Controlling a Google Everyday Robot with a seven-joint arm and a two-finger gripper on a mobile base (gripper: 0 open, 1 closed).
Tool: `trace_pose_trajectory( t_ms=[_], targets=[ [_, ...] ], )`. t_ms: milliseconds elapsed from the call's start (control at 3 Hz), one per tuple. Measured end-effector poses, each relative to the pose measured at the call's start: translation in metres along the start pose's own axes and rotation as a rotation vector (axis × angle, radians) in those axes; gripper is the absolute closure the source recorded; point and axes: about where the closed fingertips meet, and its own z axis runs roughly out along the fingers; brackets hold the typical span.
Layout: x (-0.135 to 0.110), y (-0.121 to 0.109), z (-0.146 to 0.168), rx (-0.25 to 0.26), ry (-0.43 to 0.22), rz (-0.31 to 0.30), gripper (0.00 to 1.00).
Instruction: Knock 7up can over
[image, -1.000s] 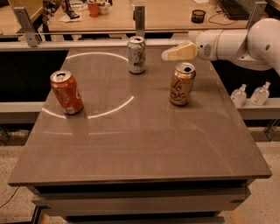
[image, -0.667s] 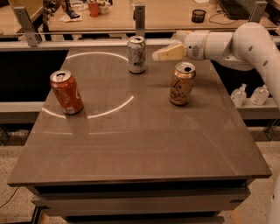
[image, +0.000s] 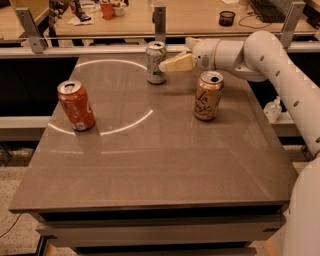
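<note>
The 7up can (image: 156, 62), silvery-white with green markings and a silver top, stands upright at the back middle of the table (image: 150, 165). My gripper (image: 166, 65) reaches in from the right on a white arm. Its tan fingertips are at the can's right side, touching or nearly touching it at mid height.
A tan-gold La Croix can (image: 207, 95) stands upright just below and right of the gripper. An orange-red can (image: 76, 105) stands at the left. A metal rail (image: 100, 49) runs behind the table. A spray bottle (image: 273, 108) sits beyond the right edge.
The gripper has moved left from above the La Croix can to the 7up can's right side. All three cans still stand upright in place.
</note>
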Motion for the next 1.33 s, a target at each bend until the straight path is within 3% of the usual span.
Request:
trace_pose_trajectory(
  t_ms=[667,1333],
  targets=[
    [0.013,0.020,0.018,-0.054,0.019,0.015,0.00],
    [0.012,0.027,0.038,-0.057,-0.036,0.010,0.00]
  ],
)
